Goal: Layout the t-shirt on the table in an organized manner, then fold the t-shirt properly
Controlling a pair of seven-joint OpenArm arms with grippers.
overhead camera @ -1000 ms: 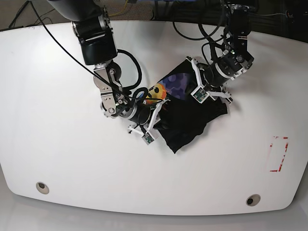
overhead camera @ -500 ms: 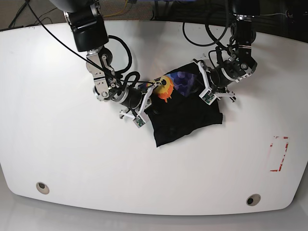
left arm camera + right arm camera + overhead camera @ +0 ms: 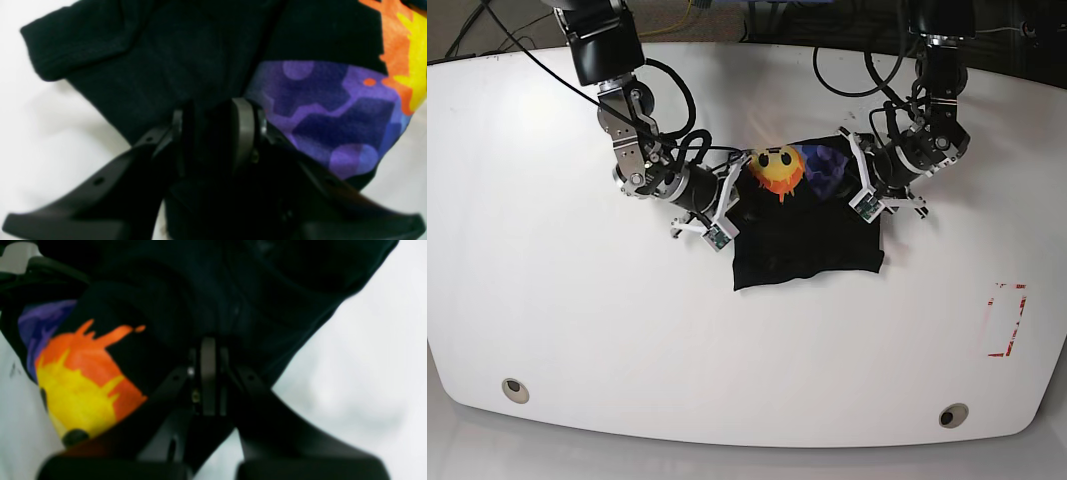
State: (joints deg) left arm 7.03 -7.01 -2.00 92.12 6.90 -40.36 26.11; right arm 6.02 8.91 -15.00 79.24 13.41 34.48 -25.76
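Base view: glossy white table (image 3: 577, 330) bears a red outline mark (image 3: 1006, 320).

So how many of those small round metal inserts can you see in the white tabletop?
2: one small round metal insert near the front left edge of the glossy white tabletop, the other front right. The shirt could hide more.
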